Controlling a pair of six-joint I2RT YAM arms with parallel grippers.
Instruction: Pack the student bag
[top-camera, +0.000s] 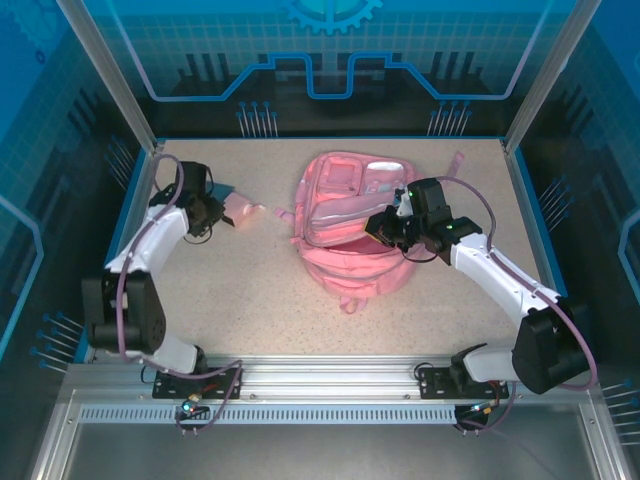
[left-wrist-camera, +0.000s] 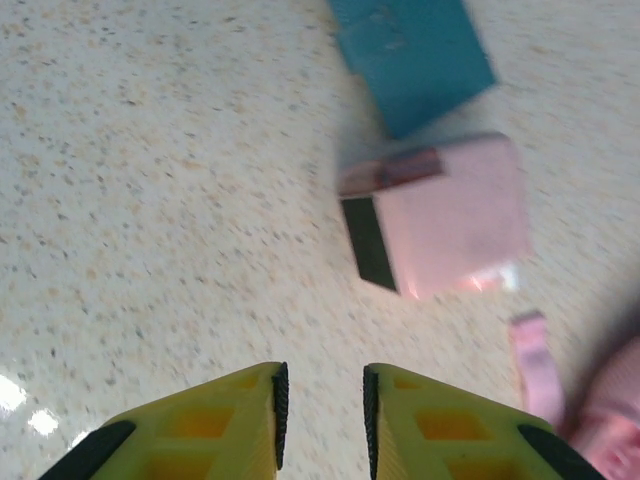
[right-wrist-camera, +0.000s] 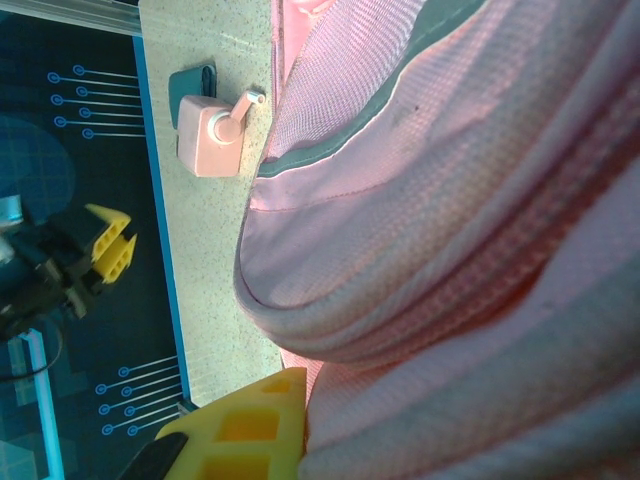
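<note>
The backpack (top-camera: 340, 262) lies at table centre; it looks soft, light and floppy, so its stitched rim seems the surest hold. Near its middle the right gripper (top-camera: 388, 228) pinches that rim. At 9 o'clock the left gripper (left-wrist-camera: 322, 415) hovers, narrow and empty.

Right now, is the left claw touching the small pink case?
Apart: the left wrist view shows bare table between the left claw and the pink case.

student bag (top-camera: 340, 262): pink | table (top-camera: 250, 295): speckled beige | left tool (left-wrist-camera: 322, 405): yellow
</note>
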